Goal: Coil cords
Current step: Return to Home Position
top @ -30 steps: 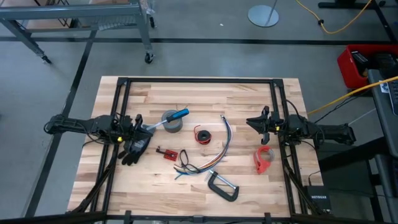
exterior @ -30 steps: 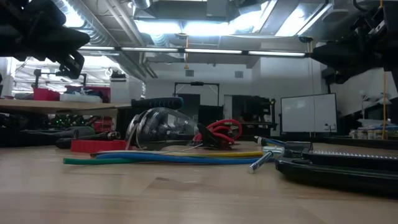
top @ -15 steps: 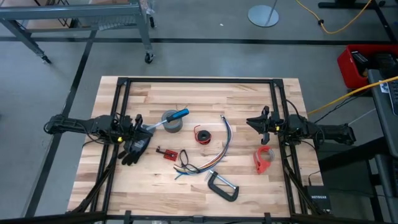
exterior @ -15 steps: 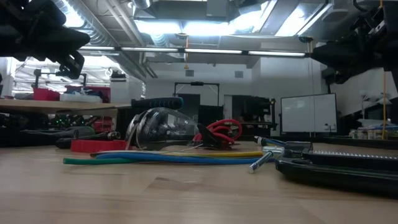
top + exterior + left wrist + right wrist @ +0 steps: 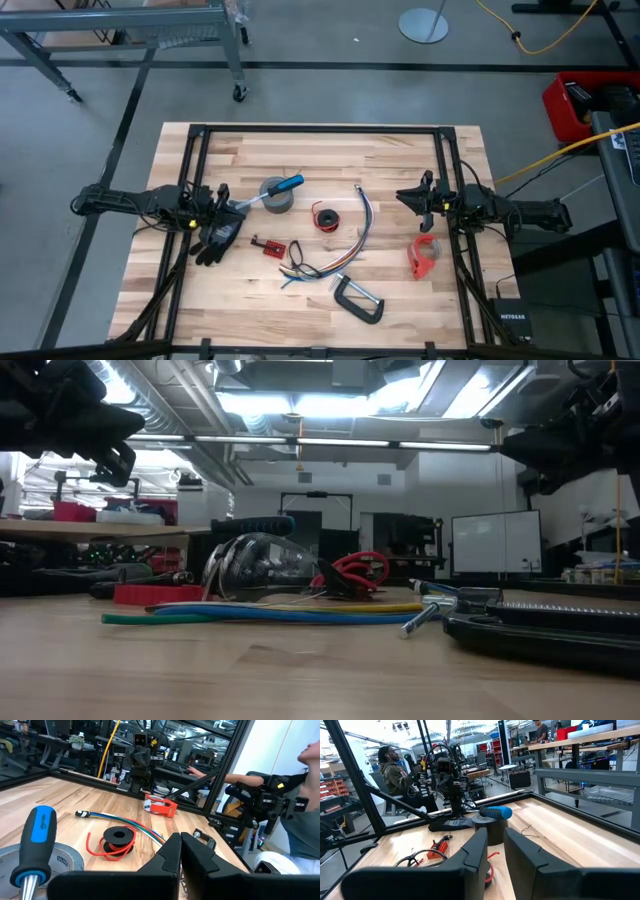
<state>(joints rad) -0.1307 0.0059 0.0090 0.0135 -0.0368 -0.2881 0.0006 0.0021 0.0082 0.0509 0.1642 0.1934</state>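
The bundle of yellow, blue, green and purple strands lies curved on the table's middle and also shows in the low view. A thin black wire lies looped at its near end. The small red cord ring with a black centre lies flat beside the bundle, and shows in the left wrist view. My left gripper hovers shut at the table's left, above a black glove. My right gripper hovers at the table's right, its fingers a narrow gap apart.
A grey tape roll with a blue-handled screwdriver on it stands near my left gripper. A black glove, a small red part, a red tape dispenser and a C-clamp lie around. People sit beyond the table.
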